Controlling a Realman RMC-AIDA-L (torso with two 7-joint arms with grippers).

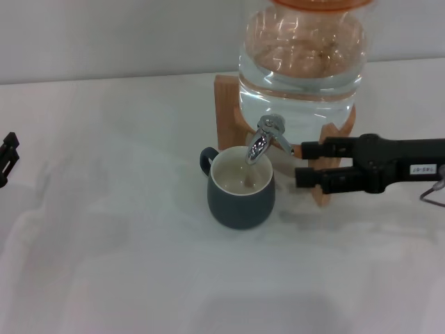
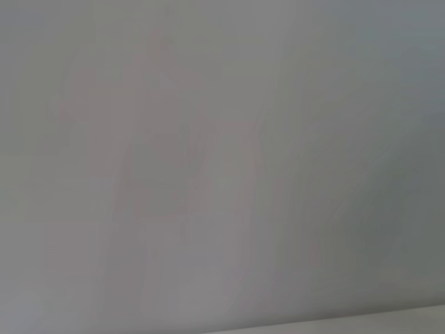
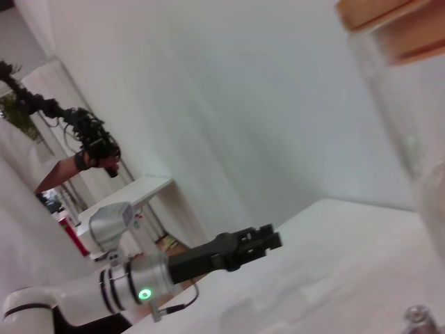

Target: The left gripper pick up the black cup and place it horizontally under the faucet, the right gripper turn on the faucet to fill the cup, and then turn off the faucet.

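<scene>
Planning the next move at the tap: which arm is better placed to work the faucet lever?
Right. The right gripper has its fingers open beside the faucet, which sits over the black cup. The left gripper is far off at the table's left edge.

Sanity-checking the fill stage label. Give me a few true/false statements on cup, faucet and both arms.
1. The black cup stands upright on the table beneath the faucet. True.
2. The left gripper is holding the cup. False: it sits at the table's far left edge, well away from the cup.
3. The right gripper is at the faucet, reaching in from the right, jaws apart. True.
4. The cup's handle points toward the right gripper. False: the handle is on the cup's left rear side, away from it.
5. The water jar rests in a wooden stand. True.
</scene>
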